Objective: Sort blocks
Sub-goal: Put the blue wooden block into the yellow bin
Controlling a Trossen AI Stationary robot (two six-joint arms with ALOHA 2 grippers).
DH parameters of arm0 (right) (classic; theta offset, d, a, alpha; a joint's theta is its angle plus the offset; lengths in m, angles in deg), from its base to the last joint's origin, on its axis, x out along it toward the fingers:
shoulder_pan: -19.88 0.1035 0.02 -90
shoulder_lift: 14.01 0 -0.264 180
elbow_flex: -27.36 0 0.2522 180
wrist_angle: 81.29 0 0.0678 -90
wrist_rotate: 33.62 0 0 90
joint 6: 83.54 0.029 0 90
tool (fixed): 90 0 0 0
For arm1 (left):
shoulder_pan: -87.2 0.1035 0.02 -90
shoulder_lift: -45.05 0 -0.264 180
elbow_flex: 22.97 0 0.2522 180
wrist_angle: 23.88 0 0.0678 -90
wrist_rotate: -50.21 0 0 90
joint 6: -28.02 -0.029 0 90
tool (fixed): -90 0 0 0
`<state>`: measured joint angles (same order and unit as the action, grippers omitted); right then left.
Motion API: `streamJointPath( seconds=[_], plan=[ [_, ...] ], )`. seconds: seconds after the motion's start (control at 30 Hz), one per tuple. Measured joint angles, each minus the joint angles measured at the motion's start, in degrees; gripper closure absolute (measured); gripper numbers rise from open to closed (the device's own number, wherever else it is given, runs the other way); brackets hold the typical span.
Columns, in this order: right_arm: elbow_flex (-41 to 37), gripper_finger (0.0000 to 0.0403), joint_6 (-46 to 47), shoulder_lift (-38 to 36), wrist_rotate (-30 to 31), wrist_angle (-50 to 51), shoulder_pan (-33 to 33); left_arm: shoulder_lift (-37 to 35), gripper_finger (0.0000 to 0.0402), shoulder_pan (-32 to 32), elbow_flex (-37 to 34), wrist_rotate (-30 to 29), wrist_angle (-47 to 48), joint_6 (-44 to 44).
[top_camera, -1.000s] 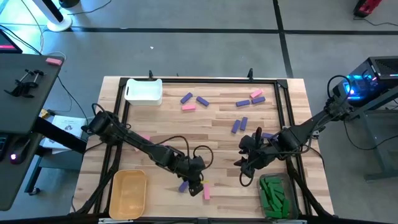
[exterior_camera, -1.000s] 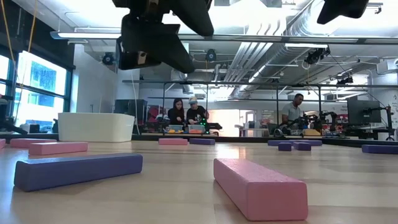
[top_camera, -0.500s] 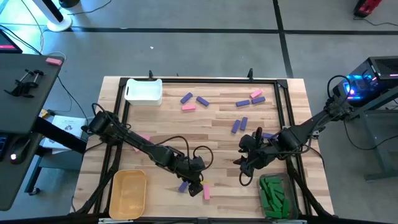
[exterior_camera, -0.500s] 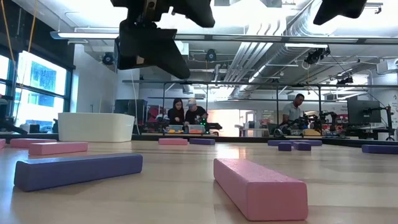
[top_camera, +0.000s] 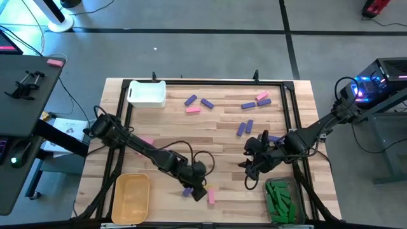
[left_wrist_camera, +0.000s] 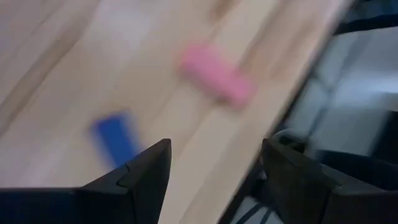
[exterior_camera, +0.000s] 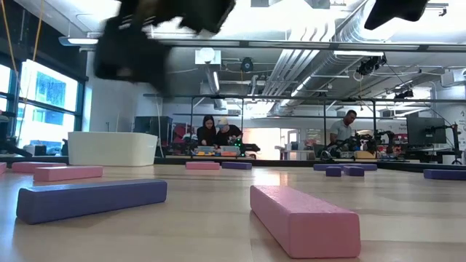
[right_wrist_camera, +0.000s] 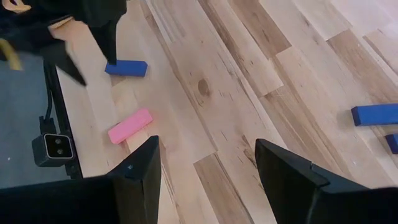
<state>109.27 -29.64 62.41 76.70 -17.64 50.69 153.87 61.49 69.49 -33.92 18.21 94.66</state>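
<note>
Blocks lie just beneath the left gripper (top_camera: 198, 182), a purple one (top_camera: 187, 191) and a pink one (top_camera: 210, 196); both grippers' fingers spread apart, right gripper (top_camera: 252, 173) empty.

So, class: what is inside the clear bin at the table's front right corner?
The clear bin holds only green blocks, piled several deep. How many there are, and whether anything lies under them, cannot be seen. The right tool hangs open just beside the bin.

Both pincers (top_camera: 196, 184) (top_camera: 249, 177) agape, empty, raised
</note>
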Motion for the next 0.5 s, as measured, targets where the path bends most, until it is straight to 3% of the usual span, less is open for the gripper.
streamJointPath(
  seconds=[0.13, 0.5],
  plan=[
    [0.0, 0.0206, 0.0, 0.0, 0.7, 0.0, 0.0, 0.0, 0.0167, -0.6, -0.1, -0.6, 10.6, 6.5],
    [0.0, 0.0206, -0.2, 0.0, 0.7, -0.4, 0.0, 3.0, 0.0167, -2.1, 0.2, -4.2, 10.1, 11.0]
  ],
)
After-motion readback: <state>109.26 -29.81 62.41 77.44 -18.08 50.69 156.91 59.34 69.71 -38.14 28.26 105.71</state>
